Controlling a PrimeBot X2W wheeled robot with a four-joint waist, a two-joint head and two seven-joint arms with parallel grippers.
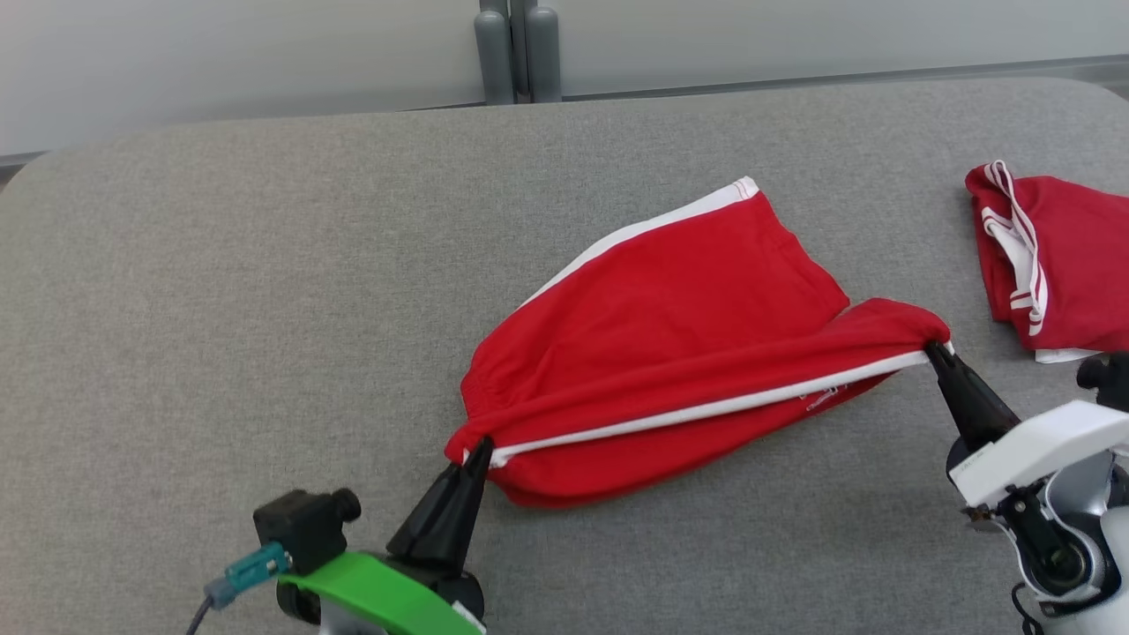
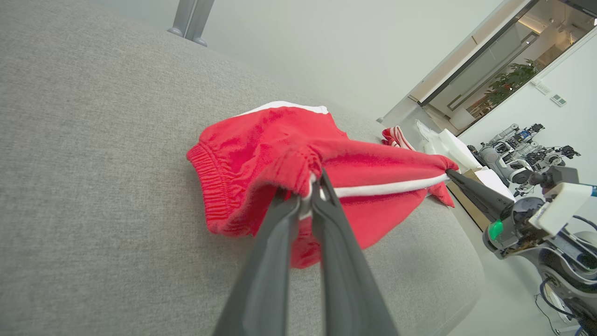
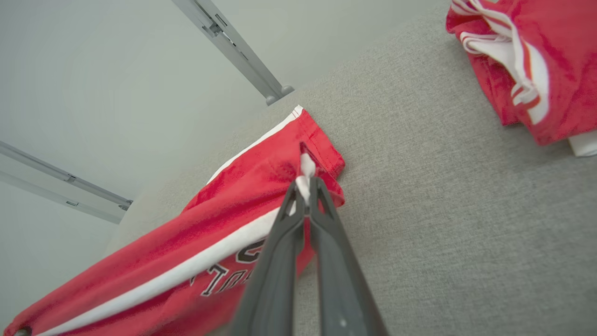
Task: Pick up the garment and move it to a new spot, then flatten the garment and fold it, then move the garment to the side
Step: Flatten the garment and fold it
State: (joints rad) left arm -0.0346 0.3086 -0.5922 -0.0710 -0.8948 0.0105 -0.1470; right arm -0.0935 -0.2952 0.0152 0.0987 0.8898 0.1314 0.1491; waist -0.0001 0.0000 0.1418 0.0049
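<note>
The garment [image 1: 670, 326] is a pair of red shorts with white side stripes, lying folded over on the grey padded table [image 1: 265, 309]. My left gripper [image 1: 481, 451] is shut on its waistband corner at the near left; in the left wrist view the left gripper [image 2: 311, 184] pinches bunched red cloth of the garment [image 2: 261, 140]. My right gripper [image 1: 937, 347] is shut on the hem corner at the right; in the right wrist view the right gripper [image 3: 305, 183] clamps the white stripe end of the garment [image 3: 196, 252]. The near edge is stretched taut between both grippers.
A second red garment with white stripes [image 1: 1050, 256] lies bunched at the table's right edge, and appears as the second red garment [image 3: 527, 60] in the right wrist view. Grey posts [image 1: 519, 48] stand behind the table's far edge. Other robots [image 2: 517, 158] stand beyond the table.
</note>
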